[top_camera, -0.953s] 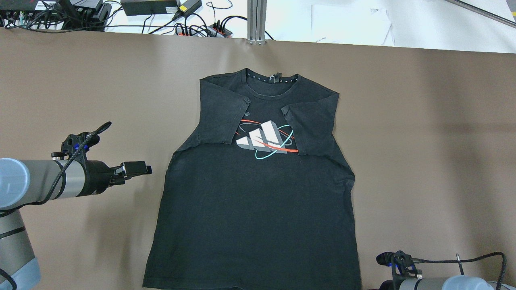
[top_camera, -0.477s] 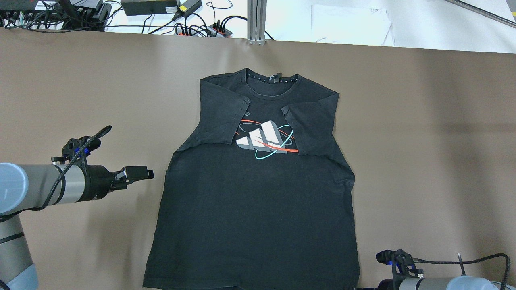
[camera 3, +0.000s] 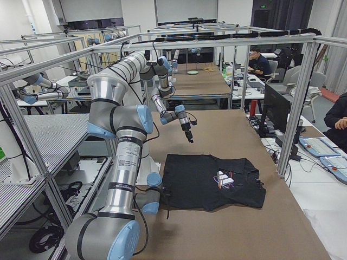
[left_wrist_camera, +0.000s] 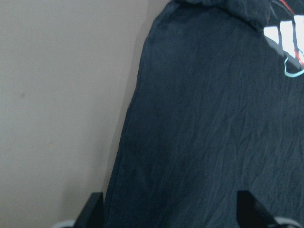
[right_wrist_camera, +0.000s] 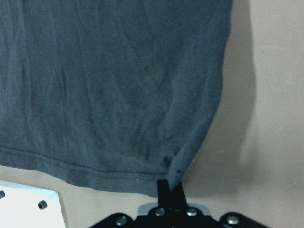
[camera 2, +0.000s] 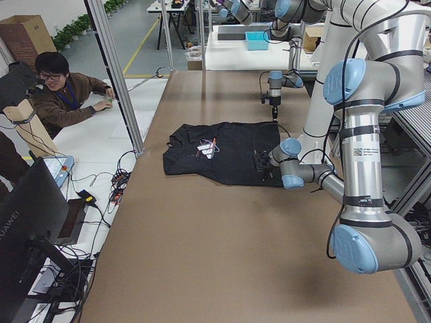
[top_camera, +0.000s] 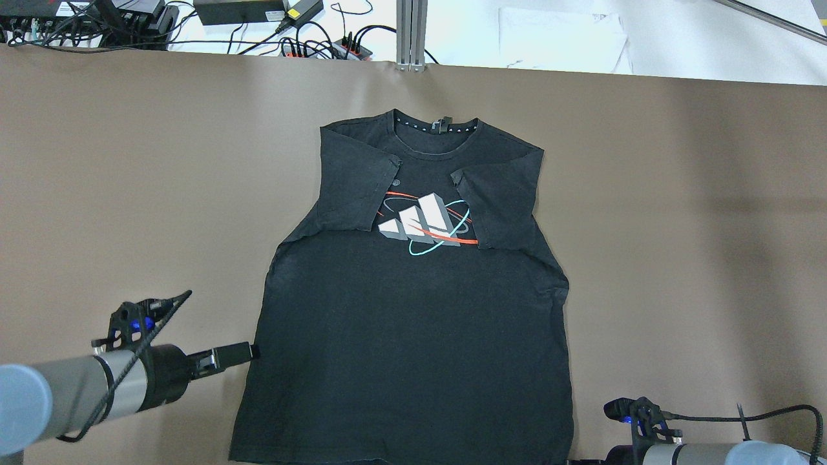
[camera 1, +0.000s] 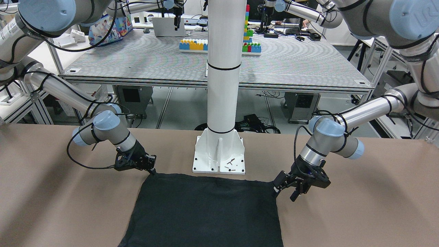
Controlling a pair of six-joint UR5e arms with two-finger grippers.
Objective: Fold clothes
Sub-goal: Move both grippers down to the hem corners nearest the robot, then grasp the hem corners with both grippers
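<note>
Beside the black shirt (top_camera: 413, 336), flat on the table (top_camera: 678, 258), our left gripper (top_camera: 251, 352) has slid down toward the hem corner, jaws apart. Our right gripper (camera 1: 151, 169) pinches the other corner, so we judge a two-corner lift is close.

Bare brown tabletop (top_camera: 129, 161) runs wide and unblocked at the ends on the robot's left and right, and in a strip along the far edge. The black shirt (top_camera: 413, 336) covers the middle, down to the robot-side edge. There the white pedestal (camera 1: 219, 154) stands just behind the hem, between the arms. The left pincer (top_camera: 251, 352), jaws spread, sits at the shirt's side edge. The right pincer (camera 1: 152, 169) is closed on a hem corner. A metal post (top_camera: 411, 35) stands at the middle of the far edge.
</note>
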